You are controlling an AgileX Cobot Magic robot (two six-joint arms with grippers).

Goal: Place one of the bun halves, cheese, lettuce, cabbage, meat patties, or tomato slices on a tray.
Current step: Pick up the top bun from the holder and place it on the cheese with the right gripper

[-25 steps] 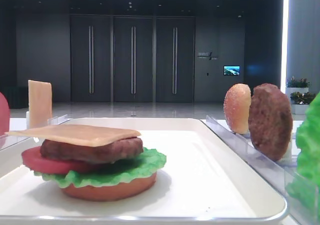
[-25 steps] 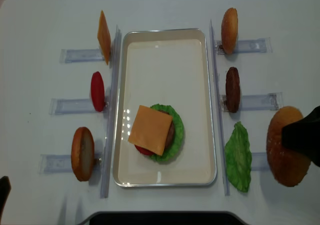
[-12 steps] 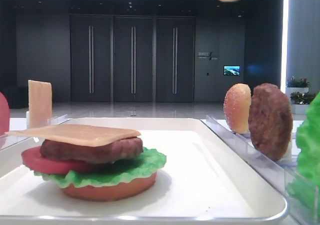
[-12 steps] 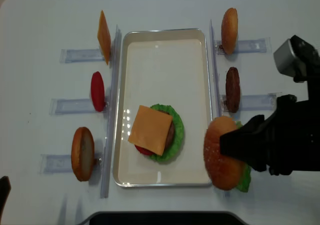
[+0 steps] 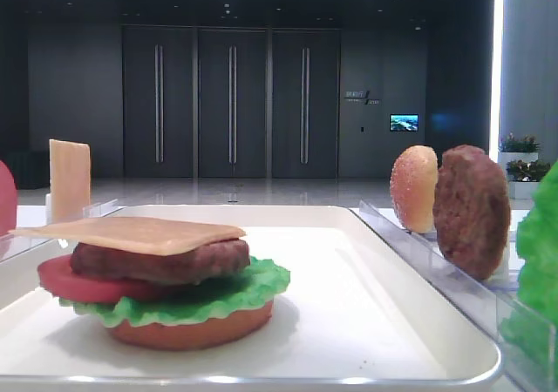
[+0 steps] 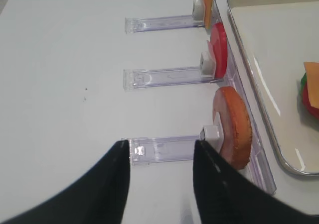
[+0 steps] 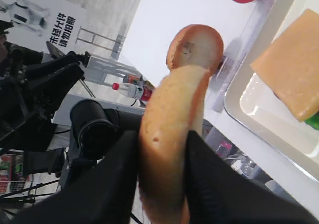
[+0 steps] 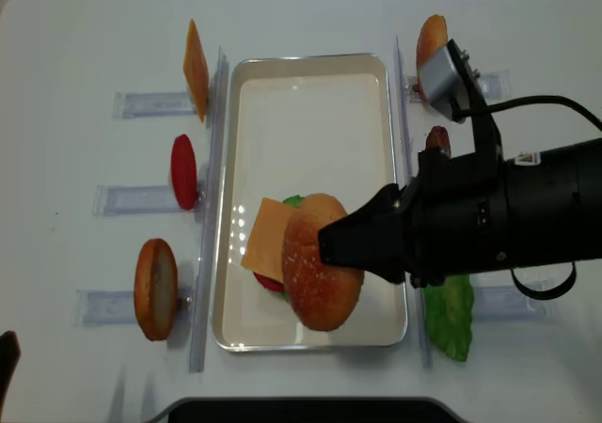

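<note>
My right gripper (image 8: 331,246) is shut on a domed, speckled bun half (image 8: 323,277), held on edge between the black fingers (image 7: 112,184) in the right wrist view. It hangs over the near part of the white tray (image 8: 310,122), above a stack there. That stack has a cheese slice (image 5: 131,231) on a meat patty (image 5: 161,263), a tomato slice (image 5: 65,280), lettuce (image 5: 257,286) and a flat bun base (image 5: 192,333). My left gripper (image 6: 159,147) stands open over the table at the near left, holding nothing.
Clear racks flank the tray. On the left they hold a cheese slice (image 8: 195,66), a tomato slice (image 8: 183,171) and a bun base (image 8: 155,289). On the right stand a bun top (image 8: 431,42), a patty (image 5: 471,211) and lettuce (image 8: 450,315).
My right gripper has carried the bun half from the table's right side leftwards, to above the stack on the tray. The left gripper has not moved.
</note>
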